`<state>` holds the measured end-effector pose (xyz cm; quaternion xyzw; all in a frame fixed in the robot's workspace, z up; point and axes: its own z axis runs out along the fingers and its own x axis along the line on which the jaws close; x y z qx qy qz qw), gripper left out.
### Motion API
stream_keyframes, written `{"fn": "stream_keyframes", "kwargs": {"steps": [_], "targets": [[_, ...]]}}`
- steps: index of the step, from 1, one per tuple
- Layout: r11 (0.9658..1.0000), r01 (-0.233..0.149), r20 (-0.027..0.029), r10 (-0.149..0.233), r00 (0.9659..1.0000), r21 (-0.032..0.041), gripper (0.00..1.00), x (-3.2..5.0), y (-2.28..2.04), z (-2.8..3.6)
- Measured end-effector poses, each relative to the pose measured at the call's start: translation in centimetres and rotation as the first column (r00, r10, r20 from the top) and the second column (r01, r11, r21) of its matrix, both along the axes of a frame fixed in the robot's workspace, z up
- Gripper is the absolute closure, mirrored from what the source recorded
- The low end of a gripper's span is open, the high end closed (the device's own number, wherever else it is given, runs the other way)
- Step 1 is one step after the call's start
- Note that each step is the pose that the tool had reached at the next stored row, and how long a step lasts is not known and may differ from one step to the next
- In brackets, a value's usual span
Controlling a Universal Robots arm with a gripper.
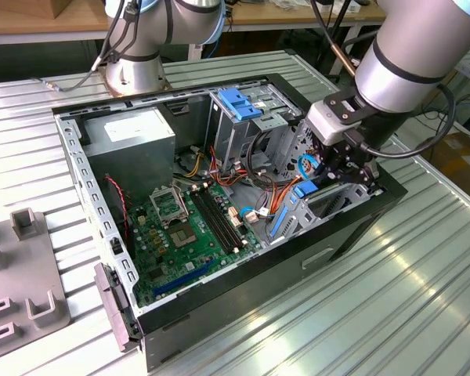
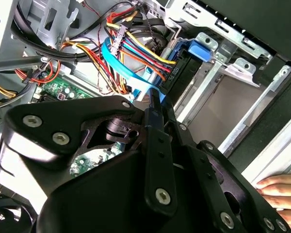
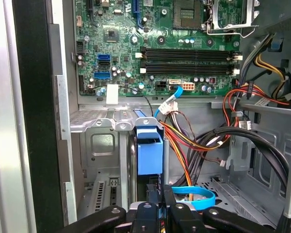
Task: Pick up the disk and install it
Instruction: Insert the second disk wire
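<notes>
Pincer (image 3: 161, 204) closed edge-on around the disk (image 3: 149, 150), you are holding the drive still at the narrow bay at the front corner of the open computer case (image 1: 352, 227), the disk standing on edge with its blue rail showing between the bay's metal walls in the first wrist view. In the exterior view the pincer (image 1: 338, 166) is working just inside the case wall on the exterior view's right.

To seat it well, judging from these views, you are needing to keep the disk square to the bay's guides and press straight along them, not sideways.

Crowding the slot: a bundle of red, orange and yellow power wires (image 3: 194, 141) is running just beside the bay, and a blue data cable (image 3: 196, 196) is looping near the fingertips. The motherboard (image 1: 188, 227) is lying well apart. A person's hand (image 2: 281, 191) is resting on the table beside the case in the second wrist view.
</notes>
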<state>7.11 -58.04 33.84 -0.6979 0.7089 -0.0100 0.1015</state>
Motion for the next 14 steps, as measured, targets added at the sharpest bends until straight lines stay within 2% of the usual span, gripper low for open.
{"fn": "stream_keyframes", "kwargs": {"steps": [5, 7, 11, 14], "targets": [[1.0000, 0.000, 0.0000, 0.000, 1.0000, 0.0001, 0.83, 0.00, -0.03, -0.21], [1.0000, 0.000, 0.0000, 0.000, 1.0000, -0.0001, 0.70, 0.00, -0.03, 0.19], [1.0000, 0.000, 0.0000, 0.000, 1.0000, -0.0001, 0.70, 0.00, -0.03, 1.22], [1.0000, 0.000, 0.0002, 0.000, 1.0000, 0.0076, 0.72, -0.01, -0.03, 1.25]]}}
